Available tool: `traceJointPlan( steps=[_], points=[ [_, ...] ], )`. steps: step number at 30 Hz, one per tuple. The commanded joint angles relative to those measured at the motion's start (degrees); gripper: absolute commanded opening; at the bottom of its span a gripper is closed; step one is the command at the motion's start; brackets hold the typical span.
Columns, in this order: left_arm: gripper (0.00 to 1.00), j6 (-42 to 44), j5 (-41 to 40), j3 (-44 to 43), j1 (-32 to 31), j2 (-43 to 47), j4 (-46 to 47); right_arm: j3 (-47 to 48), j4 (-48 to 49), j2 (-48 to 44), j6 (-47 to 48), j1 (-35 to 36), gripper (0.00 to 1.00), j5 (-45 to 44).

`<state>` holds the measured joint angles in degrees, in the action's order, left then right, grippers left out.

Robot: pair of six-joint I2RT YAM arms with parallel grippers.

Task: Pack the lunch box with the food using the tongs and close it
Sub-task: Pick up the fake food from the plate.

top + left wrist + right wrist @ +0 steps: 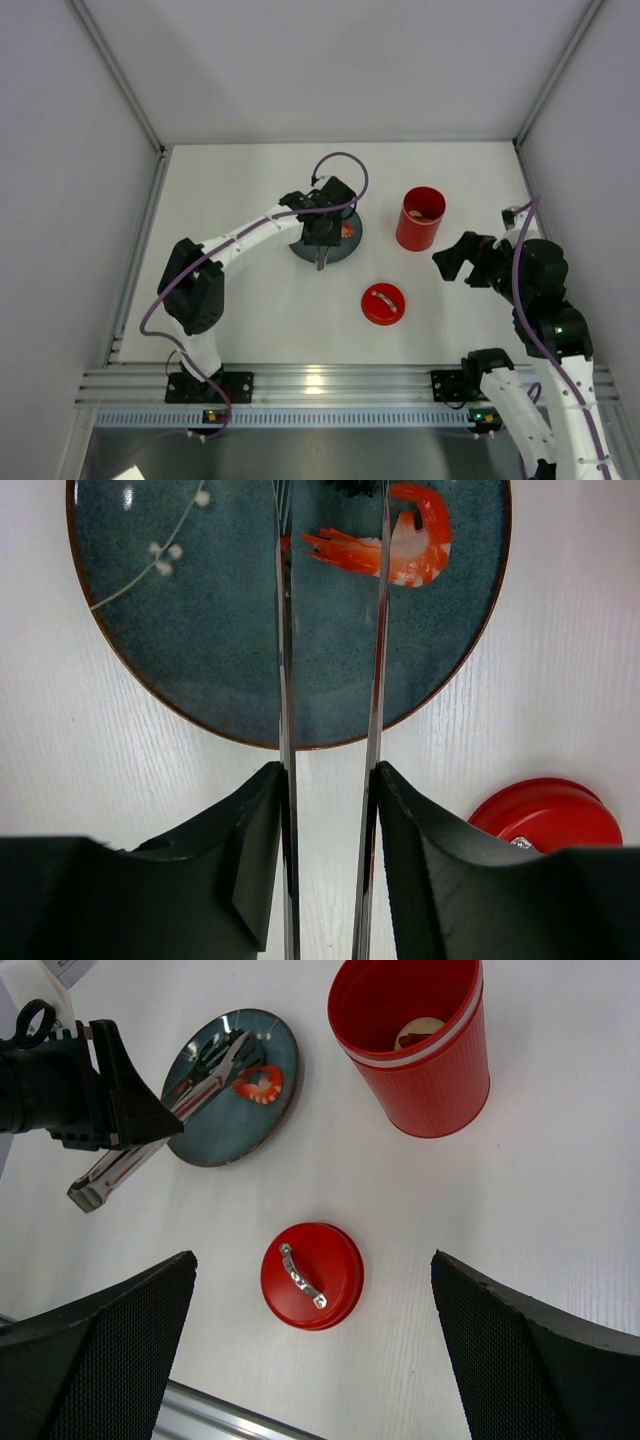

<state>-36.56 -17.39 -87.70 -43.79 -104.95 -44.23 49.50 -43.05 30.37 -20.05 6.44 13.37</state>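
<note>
Lid [311, 1276] loose beside blue plate [255, 1120]

Slim silver tongs [284, 630] look like polished metal, the round blue-grey plate [200, 630] glossy and speckled (tall red lunch box [430, 1080]: ribbed, shiny).

I'm seeing the lunch box [420, 1080] standing upright and open, a tall red ribbed cylinder with a round beige disc [420, 1032] lying inside it. Its lid [312, 1276] is lying flat, apart from it, with the small silver handle facing up. The tongs [284, 680] are reaching out over the plate [190, 630], their two slim silvery blades running almost parallel with a narrow gap between them. An orange-red shrimp [405, 540] is lying curled on the plate. Its tail is pointing into that gap, and one blade is crossing over its body.
</note>
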Motion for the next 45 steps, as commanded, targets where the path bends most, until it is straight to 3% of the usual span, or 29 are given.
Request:
traceJointPlan(
  steps=[1,10,28,35,45],
  points=[
    [0.44,-0.36,-1.07,-1.25,0.64,1.23,1.34,-0.19,2.0,-0.4,0.63,-0.55,0.99,0.35],
    [0.24,-0.62,-1.33,1.04,0.55,5.36,1.07,-0.28,1.83,-0.66,0.46,-0.55,0.99,0.52],
    [0.15,0.52,-2.04,3.24,0.29,13.63,-0.6,-0.45,2.27,-0.58,0.1,-0.55,0.99,0.79],
    [0.15,2.63,-2.3,-3.08,-4.1,13.63,-1.21,-0.01,1.91,-0.4,0.01,-0.55,0.99,0.52],
    [0.16,6.58,-1.95,-20.04,-12.37,7.74,-1.83,1.57,0.69,-0.4,-0.07,-0.55,0.99,-0.71]
  ],
)
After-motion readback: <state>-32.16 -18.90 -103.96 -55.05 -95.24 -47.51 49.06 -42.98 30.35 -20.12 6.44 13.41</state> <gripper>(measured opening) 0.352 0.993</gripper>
